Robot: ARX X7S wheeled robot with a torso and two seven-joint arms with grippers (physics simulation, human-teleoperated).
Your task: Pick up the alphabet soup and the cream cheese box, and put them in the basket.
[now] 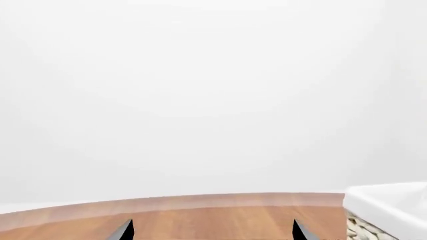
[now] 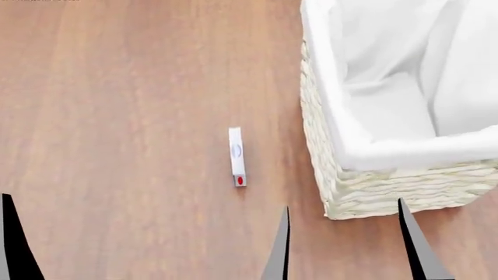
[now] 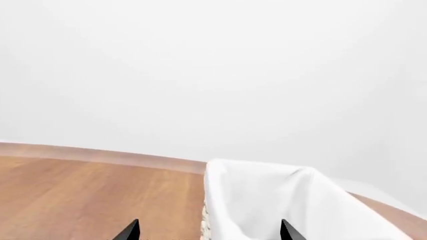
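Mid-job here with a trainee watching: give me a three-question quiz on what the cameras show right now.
1. True or false: the cream cheese box lies inside the basket.
2. In the head view, the box sits on which side of the basket? A left, B right.
3. Fill in: the alphabet soup is ___ in any view.

Key: 1 false, it lies on the wooden table. 2 A. 3 not visible.

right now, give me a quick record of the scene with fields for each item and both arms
surface: wooden table
cream cheese box: lying on the table, left of the basket, untouched
basket: wicker, white liner, inside looks empty where visible
alphabet soup: not in view
left gripper: jaws wide apart, holding nothing
right gripper: both fingers visible in head view; wrist view shows jaws apart, facing the basket
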